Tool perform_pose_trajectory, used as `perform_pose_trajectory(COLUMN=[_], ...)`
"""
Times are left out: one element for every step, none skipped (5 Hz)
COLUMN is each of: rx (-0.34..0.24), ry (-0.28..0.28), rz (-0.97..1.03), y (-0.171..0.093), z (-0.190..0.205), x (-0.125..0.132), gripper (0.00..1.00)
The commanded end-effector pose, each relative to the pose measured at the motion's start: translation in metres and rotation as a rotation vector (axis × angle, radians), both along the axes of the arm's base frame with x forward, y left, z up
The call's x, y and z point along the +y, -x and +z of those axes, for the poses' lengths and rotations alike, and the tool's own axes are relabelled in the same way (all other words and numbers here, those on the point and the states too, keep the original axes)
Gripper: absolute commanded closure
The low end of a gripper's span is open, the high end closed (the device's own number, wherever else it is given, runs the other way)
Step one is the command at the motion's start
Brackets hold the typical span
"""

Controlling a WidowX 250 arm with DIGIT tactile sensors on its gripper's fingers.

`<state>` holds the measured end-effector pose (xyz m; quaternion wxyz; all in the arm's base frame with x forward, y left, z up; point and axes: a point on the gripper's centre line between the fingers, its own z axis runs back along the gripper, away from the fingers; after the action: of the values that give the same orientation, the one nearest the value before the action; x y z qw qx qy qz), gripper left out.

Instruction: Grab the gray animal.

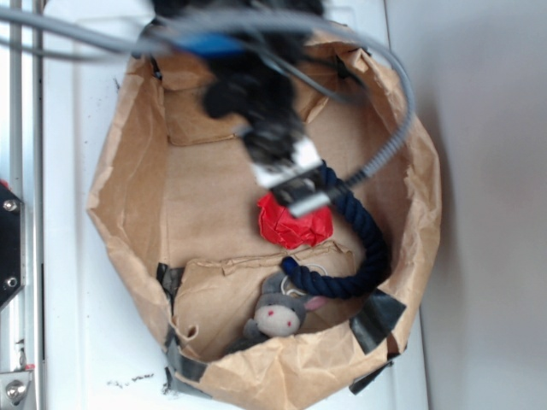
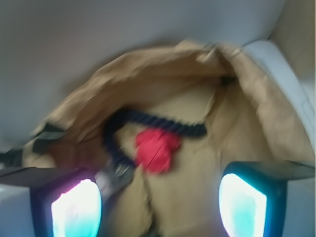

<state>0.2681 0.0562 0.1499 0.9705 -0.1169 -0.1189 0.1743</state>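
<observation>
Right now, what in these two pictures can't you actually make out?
- Gray animal: exterior view, lower body hidden behind the paper bag wall; not identifiable in the wrist view.
- Hand: exterior view, motion-blurred.
- Navy rope: exterior view, upper end behind the hand.
- Wrist view: blurred throughout.

The bag [image 1: 137, 171] was matt brown paper, creased and rough-edged, patched with dark tape [image 1: 376, 318] at its 5 o'clock rim. The gray animal [image 1: 278, 314] looked soft and plush. The red ball [image 1: 293, 224] was crumpled paper, the navy rope [image 1: 363, 248] thick twisted cord. The table [image 1: 77, 342] appeared smooth and white. The pincer's [image 2: 160, 197] pads [image 2: 242, 202] looked glossy.
</observation>
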Motion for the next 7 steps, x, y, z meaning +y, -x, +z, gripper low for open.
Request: perform_pose_trajectory(rx=[-0.023, 0.058, 0.172, 0.24, 0.179, 0.184, 0.244], ry=[0.045, -0.015, 0.008, 0.116, 0.185, 0.227, 0.272], rz=[0.271, 0.378, 0.53, 0.638, 0.631, 0.633, 0.601], y=[0.0, 0.011, 0.007, 0.004, 0.003, 0.012, -0.036], z=[-0.037, -0.037, -0.043, -0.062, -0.083, -0.095, -0.075], x=[-0.009, -0.039, -0.053, -0.061, -0.062, -0.079, -0.076], gripper=[0.0, 0.0, 0.0, 0.0, 0.0, 0.0, 0.0])
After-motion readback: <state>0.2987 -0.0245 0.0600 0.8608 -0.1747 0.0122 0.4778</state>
